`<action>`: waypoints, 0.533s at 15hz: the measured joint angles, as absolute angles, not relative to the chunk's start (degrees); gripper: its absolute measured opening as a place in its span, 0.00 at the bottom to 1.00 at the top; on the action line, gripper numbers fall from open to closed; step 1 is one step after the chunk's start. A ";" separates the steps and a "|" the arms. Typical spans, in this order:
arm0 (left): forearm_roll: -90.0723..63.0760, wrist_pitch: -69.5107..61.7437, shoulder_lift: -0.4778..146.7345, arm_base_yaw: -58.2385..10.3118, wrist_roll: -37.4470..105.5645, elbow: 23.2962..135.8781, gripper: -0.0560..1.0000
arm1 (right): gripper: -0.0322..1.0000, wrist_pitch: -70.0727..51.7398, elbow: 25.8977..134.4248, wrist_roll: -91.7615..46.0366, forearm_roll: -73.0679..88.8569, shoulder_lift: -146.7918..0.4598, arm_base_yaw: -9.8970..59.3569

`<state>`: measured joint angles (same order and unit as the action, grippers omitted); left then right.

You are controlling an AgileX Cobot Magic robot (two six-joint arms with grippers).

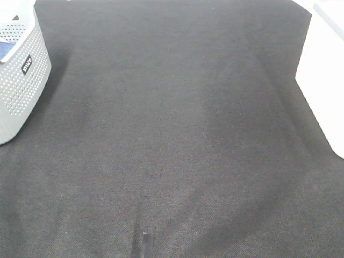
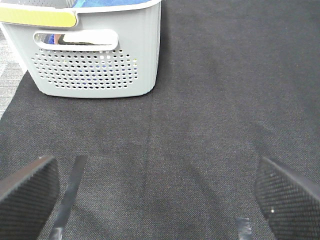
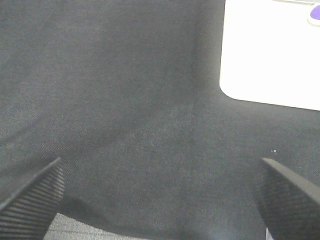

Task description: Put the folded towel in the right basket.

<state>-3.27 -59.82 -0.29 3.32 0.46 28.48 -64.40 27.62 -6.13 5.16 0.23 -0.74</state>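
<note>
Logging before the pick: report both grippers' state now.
Left gripper: open, holding nothing, above the dark grey fabric mat.
Right gripper: open, holding nothing.

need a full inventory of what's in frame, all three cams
perforated basket: 1, grey with a yellow strip on the rim, far left on the mat; blue and white contents showing at the rim
smooth container: 1, white, far right edge; a small purple item shows at its top in the right wrist view
mat: 1, dark grey fabric, covering the work surface
folded towel: none identifiable on the mat
left gripper: 1, black textured fingers, open, above the mat facing the grey basket
right gripper: 1, black textured fingers, open, above the mat near the white container
</note>
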 joint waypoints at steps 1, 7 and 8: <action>-3.27 -59.82 -0.29 3.32 0.46 28.48 0.99 | 0.97 -64.29 26.70 -6.30 5.10 0.23 -0.74; -3.27 -59.82 -0.29 3.32 0.52 28.48 0.99 | 0.97 -63.94 26.53 -6.42 5.16 0.23 -0.74; -3.27 -59.82 -0.29 3.32 0.52 28.48 0.99 | 0.97 -63.88 26.53 -6.42 5.16 0.23 -0.74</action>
<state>-3.27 -59.82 -0.29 3.32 0.52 28.48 -63.88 26.53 -6.42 5.16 0.23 -0.74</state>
